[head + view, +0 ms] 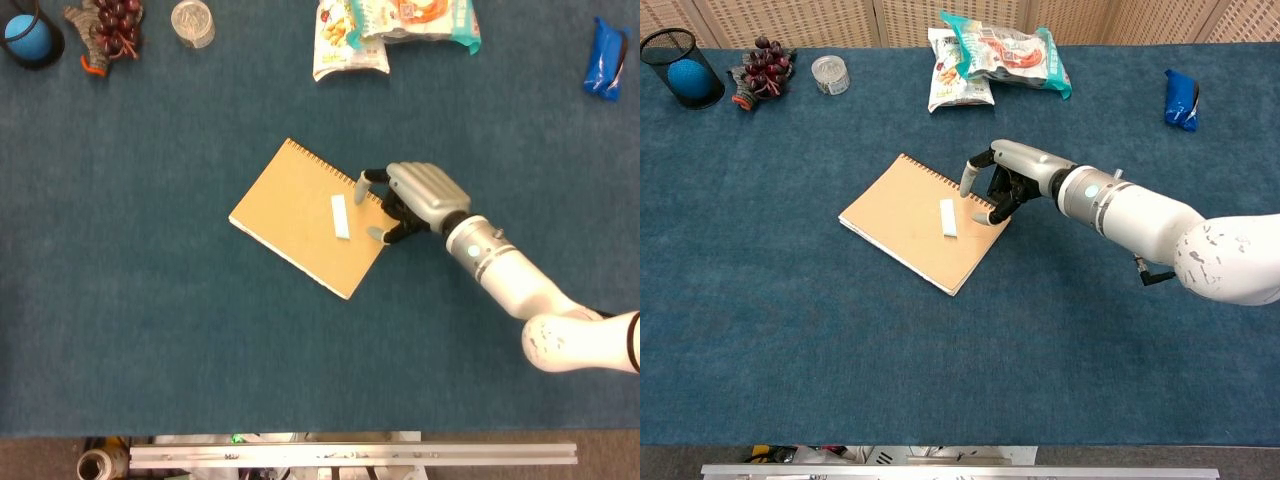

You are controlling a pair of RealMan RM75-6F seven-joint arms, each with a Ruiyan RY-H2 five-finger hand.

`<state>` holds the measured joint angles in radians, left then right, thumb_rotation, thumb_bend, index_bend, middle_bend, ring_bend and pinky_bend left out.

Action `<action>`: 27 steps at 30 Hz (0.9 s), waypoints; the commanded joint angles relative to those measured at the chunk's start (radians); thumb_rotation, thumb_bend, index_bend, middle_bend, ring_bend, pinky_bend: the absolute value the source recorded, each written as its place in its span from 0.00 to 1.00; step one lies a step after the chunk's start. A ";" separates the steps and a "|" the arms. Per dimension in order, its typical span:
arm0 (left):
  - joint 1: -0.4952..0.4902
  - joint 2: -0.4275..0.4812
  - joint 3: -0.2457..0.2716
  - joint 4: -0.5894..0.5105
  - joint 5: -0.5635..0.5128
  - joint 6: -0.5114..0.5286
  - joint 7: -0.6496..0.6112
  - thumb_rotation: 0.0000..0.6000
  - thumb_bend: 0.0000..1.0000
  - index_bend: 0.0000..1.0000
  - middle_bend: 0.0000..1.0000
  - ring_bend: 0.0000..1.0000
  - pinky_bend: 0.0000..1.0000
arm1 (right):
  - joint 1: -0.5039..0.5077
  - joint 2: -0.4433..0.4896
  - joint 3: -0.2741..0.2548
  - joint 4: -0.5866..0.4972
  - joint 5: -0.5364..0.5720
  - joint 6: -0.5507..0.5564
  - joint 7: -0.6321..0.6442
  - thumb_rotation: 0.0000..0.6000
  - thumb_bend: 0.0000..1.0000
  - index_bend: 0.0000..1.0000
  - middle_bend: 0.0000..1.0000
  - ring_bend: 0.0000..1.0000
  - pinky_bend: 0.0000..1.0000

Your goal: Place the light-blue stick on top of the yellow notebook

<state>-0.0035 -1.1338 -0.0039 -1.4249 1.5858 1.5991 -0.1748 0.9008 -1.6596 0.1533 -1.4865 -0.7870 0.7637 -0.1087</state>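
Dark-blue carpeted table. Tan-yellow spiral-bound notebook lies flat near its middle. Right hand, grey with black palm, sits just beside the notebook's right edge; fingers parted, holding nothing. Small flat light-blue stick rests on the notebook cover, right half. Left hand not seen. Placement looks done; only withdrawing the arm appears left.
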 commanded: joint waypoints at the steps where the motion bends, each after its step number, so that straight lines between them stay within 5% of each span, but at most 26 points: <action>1: -0.002 0.002 0.000 -0.001 0.005 0.002 0.002 1.00 0.27 0.14 0.18 0.17 0.17 | -0.010 0.007 0.001 -0.006 -0.013 0.027 -0.016 1.00 0.24 0.43 1.00 1.00 1.00; 12: -0.057 0.032 0.009 0.010 0.069 -0.035 -0.027 1.00 0.27 0.14 0.18 0.17 0.17 | -0.085 0.096 -0.012 -0.081 -0.141 0.236 -0.118 1.00 0.27 0.43 0.99 1.00 1.00; 18: -0.120 0.060 0.017 0.007 0.125 -0.081 -0.066 1.00 0.27 0.15 0.22 0.22 0.18 | -0.159 0.189 -0.031 -0.153 -0.268 0.403 -0.181 1.00 0.38 0.43 0.83 0.90 1.00; 27: -0.255 0.104 0.044 -0.038 0.237 -0.208 -0.078 1.00 0.31 0.15 0.48 0.59 0.65 | -0.263 0.353 -0.065 -0.280 -0.365 0.516 -0.225 1.00 0.53 0.43 0.76 0.83 1.00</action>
<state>-0.2293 -1.0430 0.0315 -1.4455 1.7986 1.4208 -0.2523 0.6638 -1.3396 0.1002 -1.7373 -1.1280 1.2579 -0.3207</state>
